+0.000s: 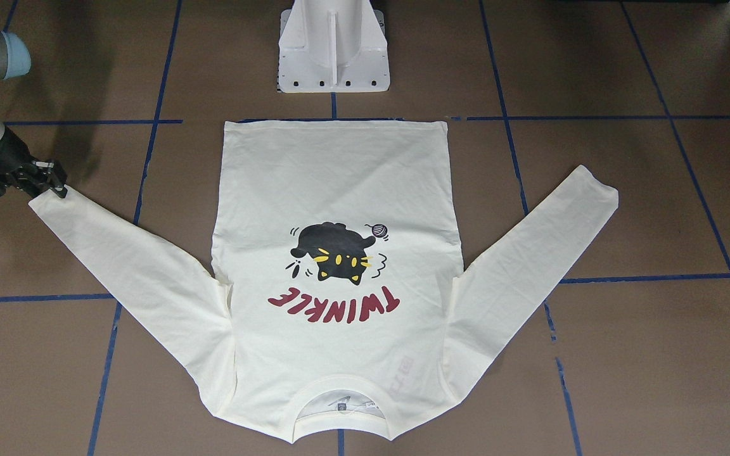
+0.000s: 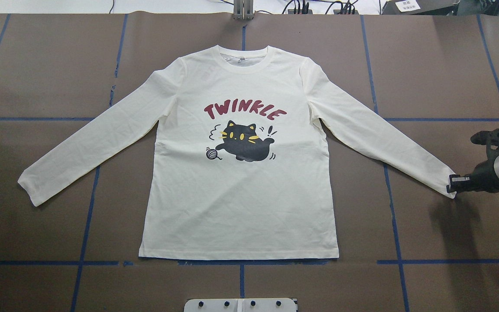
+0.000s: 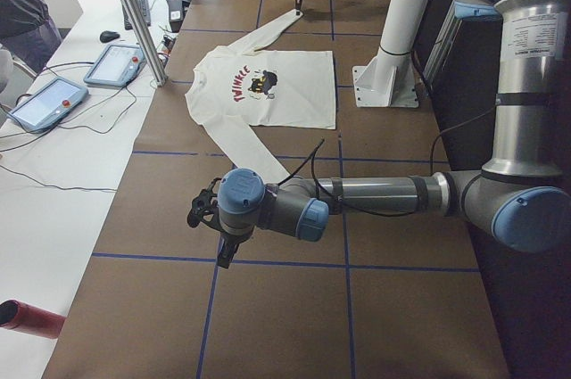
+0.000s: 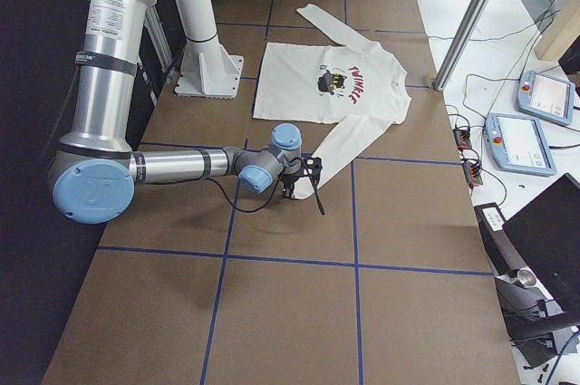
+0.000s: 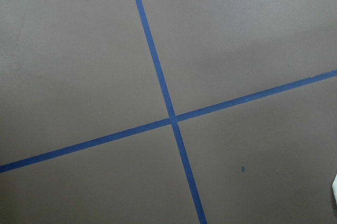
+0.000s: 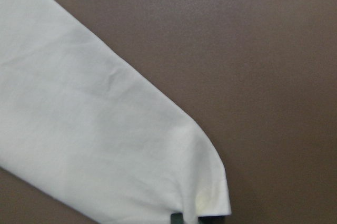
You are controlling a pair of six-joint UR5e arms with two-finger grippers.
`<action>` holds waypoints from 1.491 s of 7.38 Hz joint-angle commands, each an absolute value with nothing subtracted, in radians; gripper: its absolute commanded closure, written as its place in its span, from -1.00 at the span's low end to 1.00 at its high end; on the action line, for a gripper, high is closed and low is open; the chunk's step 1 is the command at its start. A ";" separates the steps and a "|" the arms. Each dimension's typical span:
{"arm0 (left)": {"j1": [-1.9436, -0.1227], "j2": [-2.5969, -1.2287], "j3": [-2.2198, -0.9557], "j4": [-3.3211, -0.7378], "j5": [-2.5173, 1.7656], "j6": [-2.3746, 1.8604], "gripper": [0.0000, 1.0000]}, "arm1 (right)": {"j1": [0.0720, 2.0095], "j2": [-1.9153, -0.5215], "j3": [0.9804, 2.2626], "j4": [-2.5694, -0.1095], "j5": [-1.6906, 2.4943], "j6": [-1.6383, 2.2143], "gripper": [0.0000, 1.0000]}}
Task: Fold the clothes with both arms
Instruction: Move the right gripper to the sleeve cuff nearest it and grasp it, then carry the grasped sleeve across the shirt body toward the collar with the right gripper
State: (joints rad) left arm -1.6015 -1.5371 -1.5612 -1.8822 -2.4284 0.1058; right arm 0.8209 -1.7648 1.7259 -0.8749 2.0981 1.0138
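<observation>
The cream T-shirt (image 2: 241,195) lies flat and print up on the brown table, with both sleeves spread out; it also shows in the front-facing view (image 1: 339,183). My right gripper (image 2: 450,185) is low at the end of the right-hand sleeve cuff (image 6: 210,182), its jaws closing on the fabric, and it also shows in the front-facing view (image 1: 54,183). My left gripper (image 3: 214,236) shows only in the exterior left view, above bare table beyond the other sleeve cuff (image 2: 30,186). I cannot tell whether it is open or shut.
The white pedestal base (image 1: 333,50) stands just behind the shirt's hem. Blue tape lines (image 5: 171,118) cross the table. Teach pendants (image 3: 45,98) and cables lie on the white side bench, by a metal post (image 3: 134,13).
</observation>
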 commanded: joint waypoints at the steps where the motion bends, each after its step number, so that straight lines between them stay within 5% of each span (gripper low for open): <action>1: -1.601 -1.537 -1.562 -1.882 -2.428 0.106 -1.00 | 0.824 -1.763 1.767 -0.868 2.102 1.017 1.00; 3: -1.601 -1.537 -1.559 -1.882 -2.430 0.106 -1.00 | 0.856 -1.734 1.822 -0.865 2.156 1.023 1.00; 7: -1.601 -1.539 -1.559 -1.882 -2.431 0.101 -1.00 | 1.035 -1.328 1.728 -0.870 2.321 1.151 1.00; 11: -1.601 -1.537 -1.555 -1.882 -2.430 0.101 -1.00 | 0.987 -0.634 1.268 -0.870 2.286 1.316 1.00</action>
State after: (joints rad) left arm -1.6015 -1.5377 -1.5561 -1.8822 -2.4301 0.1002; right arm 1.0153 -0.8456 1.4263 -0.8686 2.3096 1.3050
